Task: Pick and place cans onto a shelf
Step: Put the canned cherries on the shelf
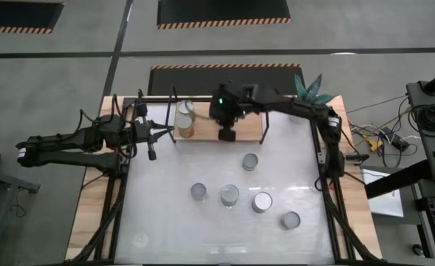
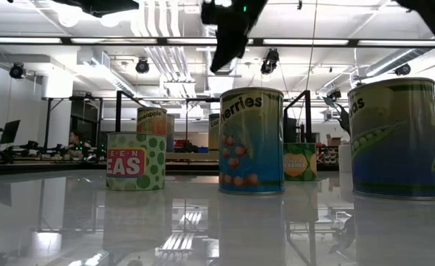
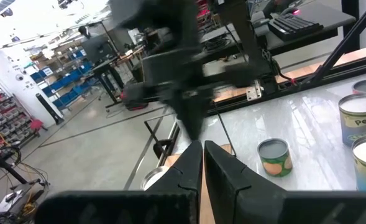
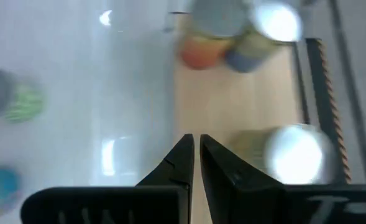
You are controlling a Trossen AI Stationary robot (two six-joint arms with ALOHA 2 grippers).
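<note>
Wooden and pale, the shelf (image 1: pixel 206 127) is lying across the upper middle of the high view, framed by thin black rods, at the far edge of the white tabletop (image 1: pixel 165 214). Two cans (image 1: pixel 185 118) are standing on its left part, one just behind the other. The right gripper (image 1: pixel 227 134) is hanging over the middle of the shelf, its arm reaching in from the upper right of the frame, and its jaws are pressed together with nothing between them (the right wrist view shows the dark fingers (image 4: pixel 181 163) meeting over bare wood, with blurred cans on the board ahead and to one side).

The left gripper (image 1: pixel 152 151) is waiting at the left of the high view, just beside the shelf's left end, its fingers (image 3: pixel 186 168) clenched and holding nothing.

Five more cans are standing loose on the tabletop below the shelf. One can (image 1: pixel 250 161) is sitting just right of centre; lower down, three are forming a rough row, a grey-lidded can (image 1: pixel 199 192), another (image 1: pixel 230 195) close beside it, and a brighter-lidded one (image 1: pixel 262 202); the last can (image 1: pixel 290 219) is sitting lower right of them.

In the low view a cherries can (image 2: pixel 251 140) is filling the centre, a green-spotted peas can (image 2: pixel 136 161) is standing left of it, and a large peas can (image 2: pixel 396 138) is looming at the right edge.
</note>
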